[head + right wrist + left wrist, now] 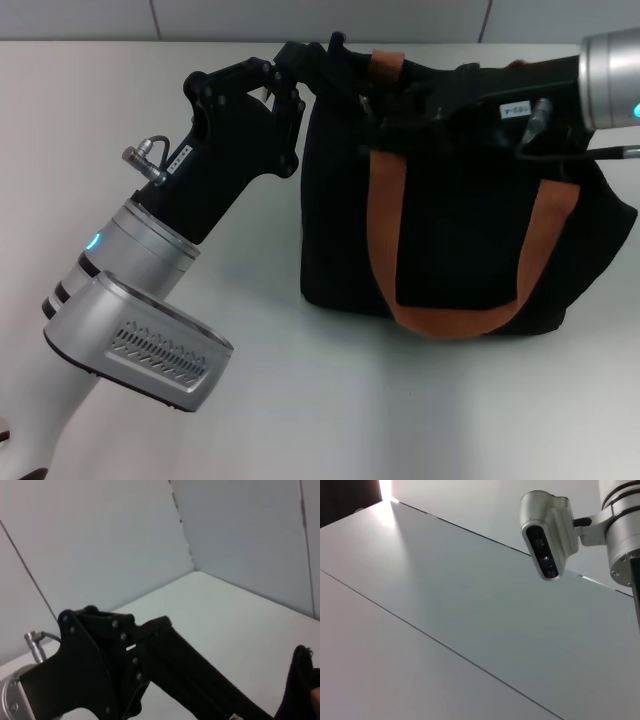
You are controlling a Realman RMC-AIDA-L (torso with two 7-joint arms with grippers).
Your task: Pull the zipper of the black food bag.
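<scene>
On counter [300, 400], bag [450, 250] upright. Left gripper [300, 62] pinches bag's left top corner, holding fabric. Right gripper [400, 115] over top edge mid-bag, state unclear. Zipper hidden. Advice: keep corner taut, pull straight along zip line, avoid strap [385, 215].

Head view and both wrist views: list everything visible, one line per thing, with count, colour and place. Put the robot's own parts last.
black food bag: one, black, upright on the table, centre-right.
strap handles: two, orange-brown, one looped down the bag's front, one at its top edge.
table: one, white, under the bag.
wall panels: pale grey, with thin seams, behind the table.
zipper: not discernible along the bag's top.
left gripper: one, black, at the bag's top left corner, gripping the fabric edge.
right gripper: one, black, over the bag's top edge, its fingers hidden.
</scene>
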